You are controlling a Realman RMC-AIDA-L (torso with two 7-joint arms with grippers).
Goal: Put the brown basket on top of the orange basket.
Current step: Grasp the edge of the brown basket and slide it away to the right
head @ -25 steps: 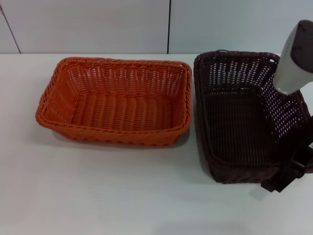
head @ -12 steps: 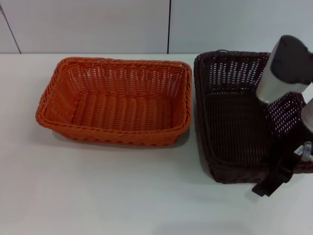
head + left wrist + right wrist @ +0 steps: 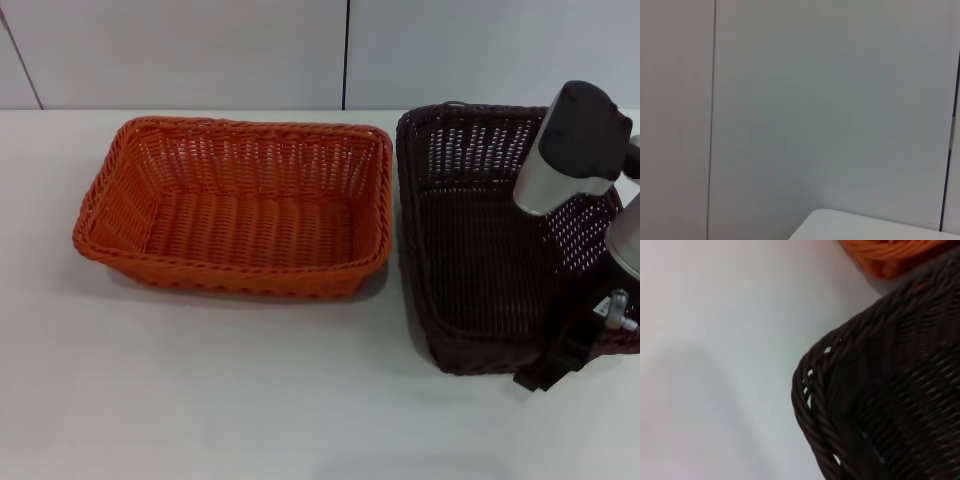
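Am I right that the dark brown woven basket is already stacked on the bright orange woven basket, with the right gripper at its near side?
Not stacked. The head view shows the dark brown woven basket on the white table, beside the bright orange woven basket. The right gripper is at its near side.

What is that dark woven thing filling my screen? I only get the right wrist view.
Observer: A corner of the brown basket. The head view shows it whole, rectangular and empty, on a white table.
Operator: And the orange bit at the edge?
Observer: That is the orange basket, of like size, beside the brown one on the robot's left with a narrow gap between them.
Operator: Where is the robot's hand?
Observer: The right gripper is at the brown basket's near side, and the basket is not yet lifted. The left arm is not in the head view.
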